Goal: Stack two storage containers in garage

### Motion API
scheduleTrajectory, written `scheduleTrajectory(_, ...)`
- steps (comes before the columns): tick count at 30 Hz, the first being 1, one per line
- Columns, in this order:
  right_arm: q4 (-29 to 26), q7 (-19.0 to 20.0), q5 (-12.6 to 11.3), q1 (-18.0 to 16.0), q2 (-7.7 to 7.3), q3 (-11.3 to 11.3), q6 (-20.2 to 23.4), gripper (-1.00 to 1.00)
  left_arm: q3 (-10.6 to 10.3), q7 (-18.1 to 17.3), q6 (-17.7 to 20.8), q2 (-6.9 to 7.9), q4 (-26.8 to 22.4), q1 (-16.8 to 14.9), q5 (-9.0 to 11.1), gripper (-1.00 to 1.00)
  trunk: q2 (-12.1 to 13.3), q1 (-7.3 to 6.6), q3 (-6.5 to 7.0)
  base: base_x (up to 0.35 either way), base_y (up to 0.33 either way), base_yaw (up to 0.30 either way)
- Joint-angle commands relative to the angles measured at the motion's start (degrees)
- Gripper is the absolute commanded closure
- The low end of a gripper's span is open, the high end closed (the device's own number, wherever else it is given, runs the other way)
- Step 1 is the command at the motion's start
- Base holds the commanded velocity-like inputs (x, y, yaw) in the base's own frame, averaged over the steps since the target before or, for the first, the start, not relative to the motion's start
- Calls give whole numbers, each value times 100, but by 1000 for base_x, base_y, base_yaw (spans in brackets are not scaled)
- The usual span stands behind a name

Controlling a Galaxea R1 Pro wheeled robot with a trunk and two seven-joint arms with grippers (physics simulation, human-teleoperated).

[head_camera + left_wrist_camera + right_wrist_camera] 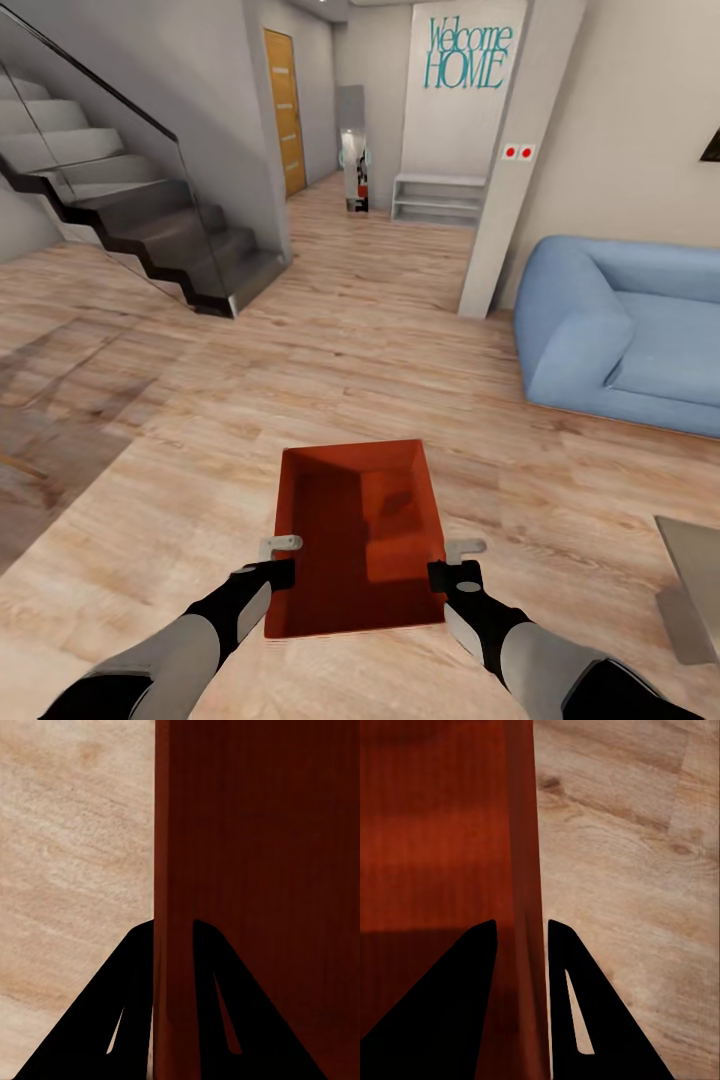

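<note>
One orange-red open-top storage container hangs just above the living room's light wood-plank floor, straight in front of me. My left gripper is shut on its left wall and my right gripper is shut on its right wall. In the left wrist view, the container wall runs between the black fingers of the left gripper. The right wrist view has the container wall pinched in the right gripper. The garage is out of view.
A blue sofa stands to the right, beside a white pillar. Dark stairs with a glass rail rise at the left. A hallway with a wooden door and a low shelf lies ahead. A grey table corner juts in at the near right.
</note>
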Motion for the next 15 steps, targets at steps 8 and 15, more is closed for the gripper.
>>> scheduleTrajectory(8,7,-41,-30,-9,-7,-231,-45,100,-143,64,39,55,-3,5,-42,100,-3,3,-4,323,0,0)
scheduleTrajectory(15,7,-43,-30,-9,-7,-230,-45,100,-143,61,39,55,-1,5,-42,100,-3,3,-4,323,0,0)
